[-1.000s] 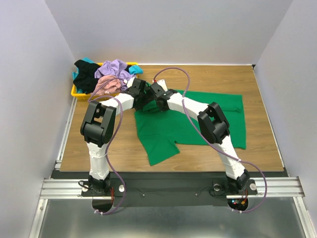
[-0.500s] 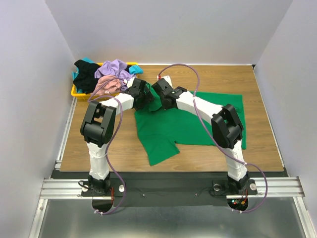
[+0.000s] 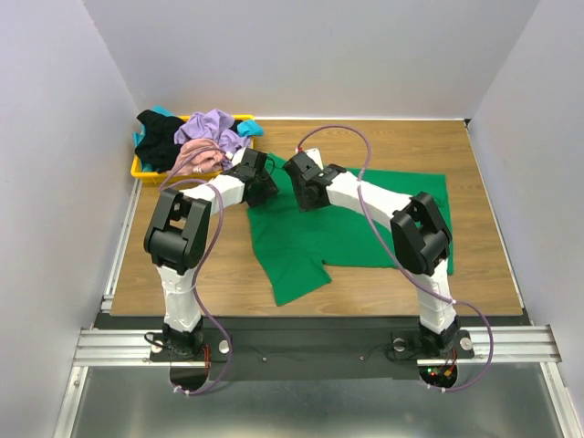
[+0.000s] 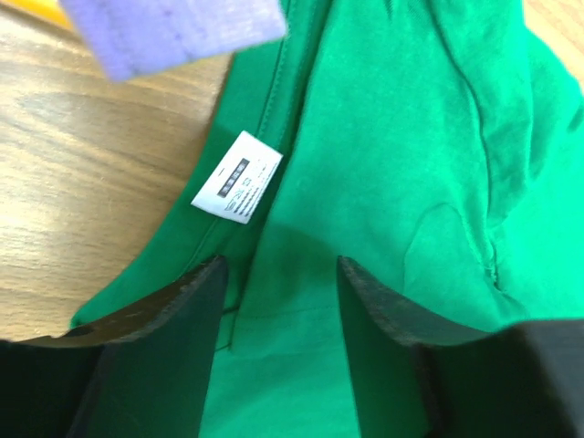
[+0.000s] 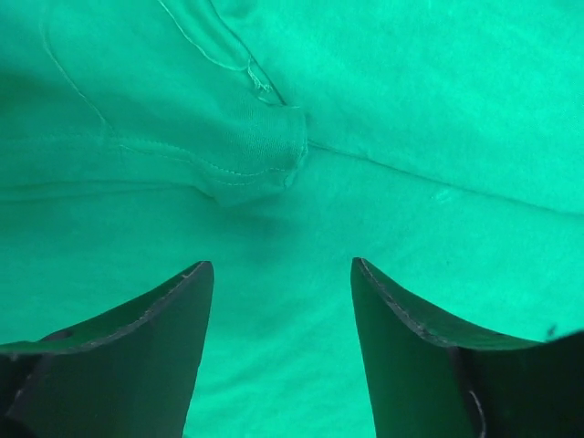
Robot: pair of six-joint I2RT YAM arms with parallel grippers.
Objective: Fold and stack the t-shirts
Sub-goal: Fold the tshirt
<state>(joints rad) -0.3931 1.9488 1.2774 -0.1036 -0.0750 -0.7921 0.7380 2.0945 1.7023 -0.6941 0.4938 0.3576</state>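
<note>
Now wooden desk (image 3: 411, 144) between pale walls (image 3: 55, 137), green t-shirt (image 3: 301, 246) spread flat. Left gripper (image 4: 280, 265), right gripper (image 5: 279, 265) side by side, low over shirt's far-left part, jaws spread wide.

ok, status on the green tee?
Both jaws open over green tee, nothing gripped. Tee spread on table. Lavender tee close by its collar.

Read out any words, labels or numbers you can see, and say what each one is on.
The neck label on the green tee: a few grey printed lines, too small and blurred to read.
No other writing, brand, number or sign shows in any view.
</note>
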